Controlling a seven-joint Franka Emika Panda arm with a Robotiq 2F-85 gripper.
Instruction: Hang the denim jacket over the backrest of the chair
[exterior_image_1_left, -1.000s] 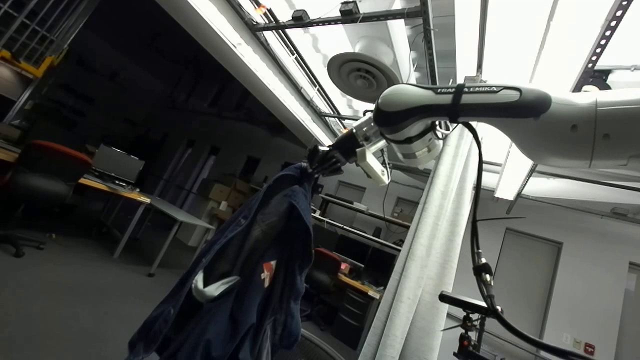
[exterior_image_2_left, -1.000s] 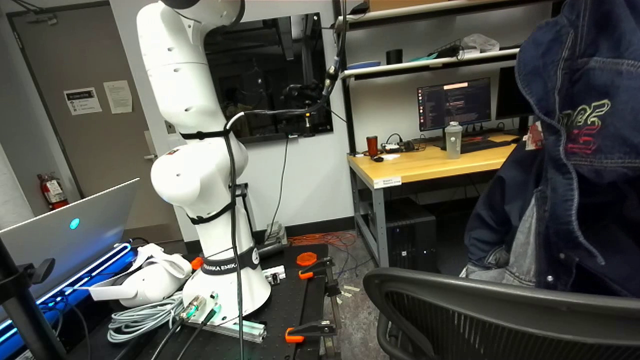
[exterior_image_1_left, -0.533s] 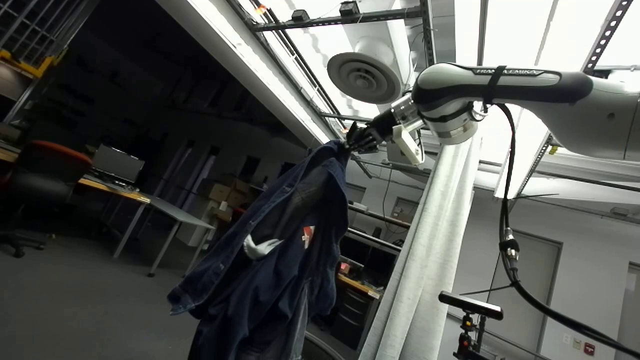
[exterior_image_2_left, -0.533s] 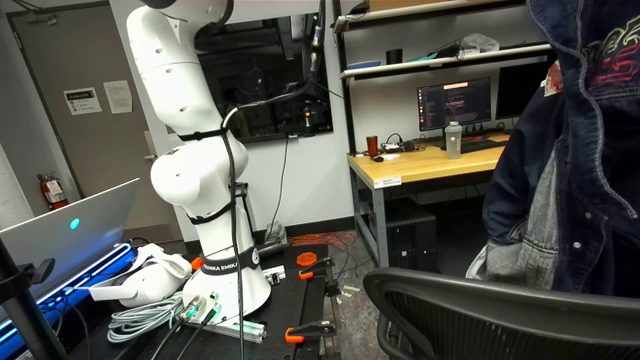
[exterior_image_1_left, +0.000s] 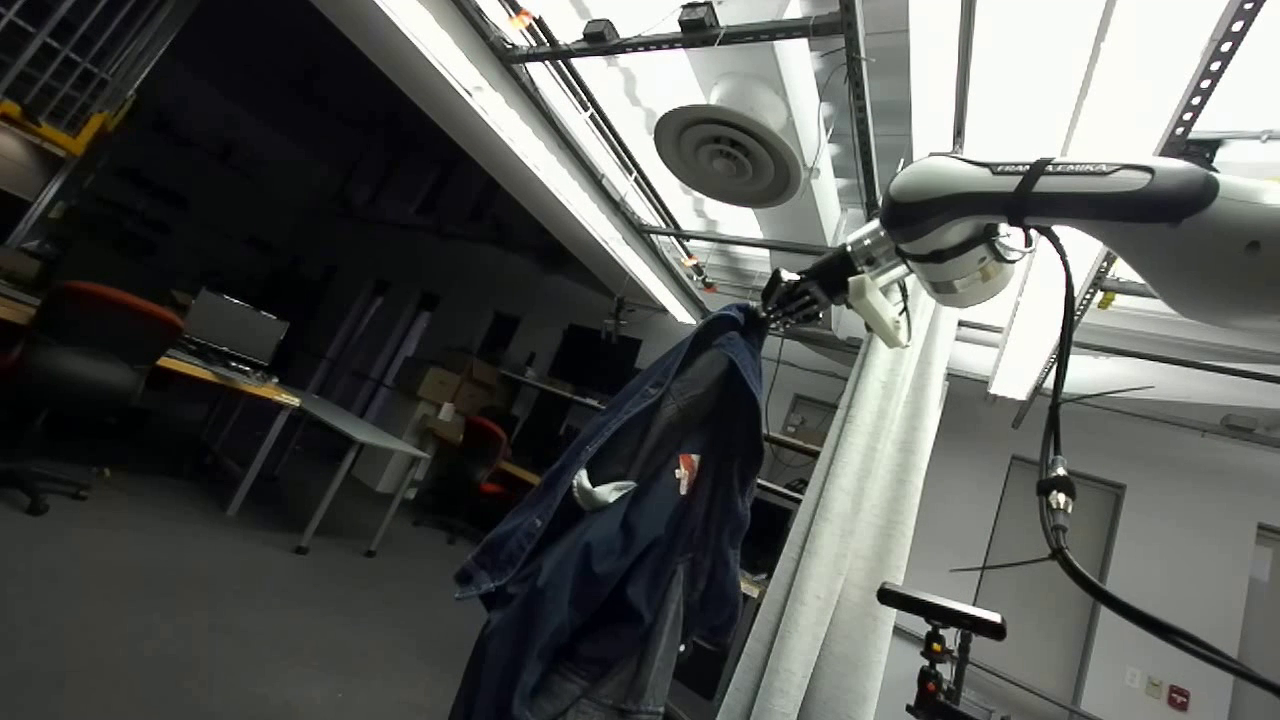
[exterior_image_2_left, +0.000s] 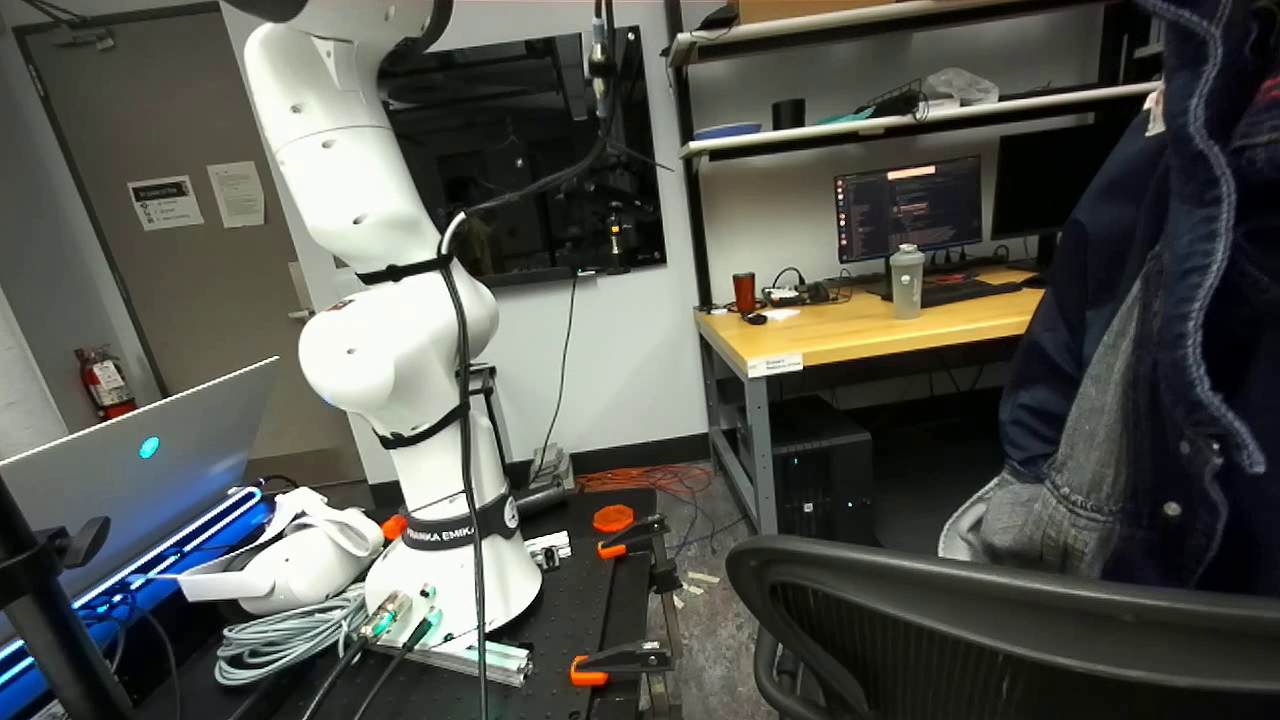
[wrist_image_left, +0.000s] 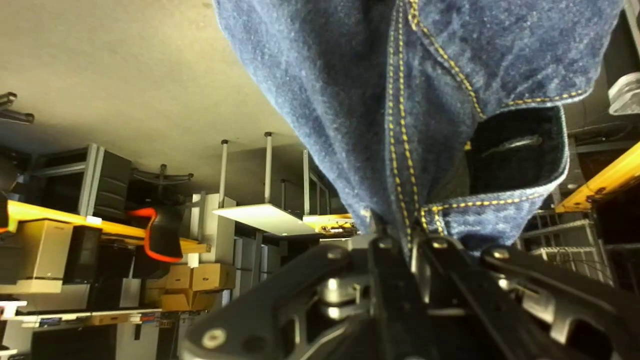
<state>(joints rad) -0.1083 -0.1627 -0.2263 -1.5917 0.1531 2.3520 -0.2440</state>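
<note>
The dark blue denim jacket hangs limp below my gripper, seen in both exterior views (exterior_image_1_left: 620, 570) (exterior_image_2_left: 1100, 300) and filling the top of the wrist view (wrist_image_left: 350, 100). My gripper (exterior_image_1_left: 772, 312) is high up and shut on the jacket's upper edge; in the wrist view the fingertips (wrist_image_left: 397, 232) pinch a yellow-stitched seam. The chair's dark backrest (exterior_image_2_left: 1000, 590) stands at the lower right of an exterior view. From there the jacket is behind the backrest, which hides its lower end. I cannot tell whether they touch.
A wooden desk (exterior_image_2_left: 850, 335) with a monitor (exterior_image_2_left: 910, 212) and a bottle (exterior_image_2_left: 907, 280) stands behind the jacket. A grey curtain (exterior_image_1_left: 850, 530) hangs near the arm. A camera on a stand (exterior_image_1_left: 940, 612) is below the arm. Clamps (exterior_image_2_left: 630, 660) grip the robot table's edge.
My gripper and the held jacket have moved right in one exterior view. There the gripper first rose, then dropped slightly. The jacket is still held; the chair has not moved.
</note>
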